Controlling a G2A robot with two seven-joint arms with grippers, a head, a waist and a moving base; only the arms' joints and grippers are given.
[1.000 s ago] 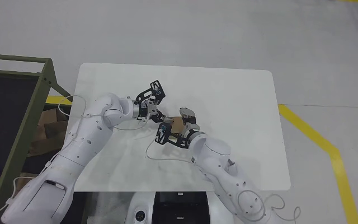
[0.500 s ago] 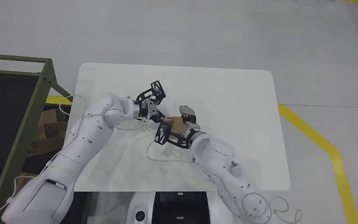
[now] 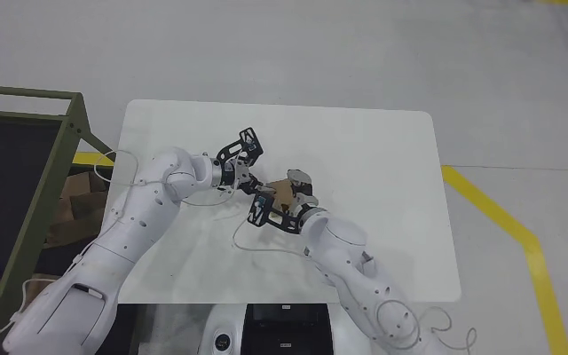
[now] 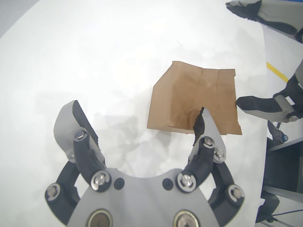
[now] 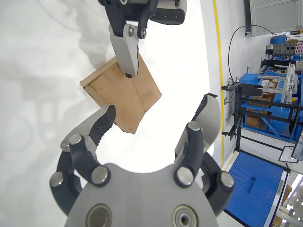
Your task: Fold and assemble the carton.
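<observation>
A flattened brown carton (image 3: 282, 190) lies near the middle of the white table (image 3: 373, 151). My left gripper (image 3: 251, 162) is open beside it. One of its fingers (image 4: 201, 122) presses its tip on the carton (image 4: 196, 95) at a notch in the flap; the other finger hangs over bare table. My right gripper (image 5: 156, 109) is open on the opposite side, and one of its fingertips (image 5: 105, 116) touches the edge of the carton (image 5: 123, 93). Its other finger stands off to the side, clear of the carton. The top panel is creased and lies slightly raised.
An olive-green frame cart (image 3: 44, 151) with cardboard pieces (image 3: 75, 204) under it stands off the table's left side. A thin white cable (image 3: 248, 244) loops on the table near the right arm. Yellow floor tape (image 3: 497, 213) runs to the right.
The right gripper has shifted a little and slightly more of the carton shows between the grippers. The left arm has kept still.
</observation>
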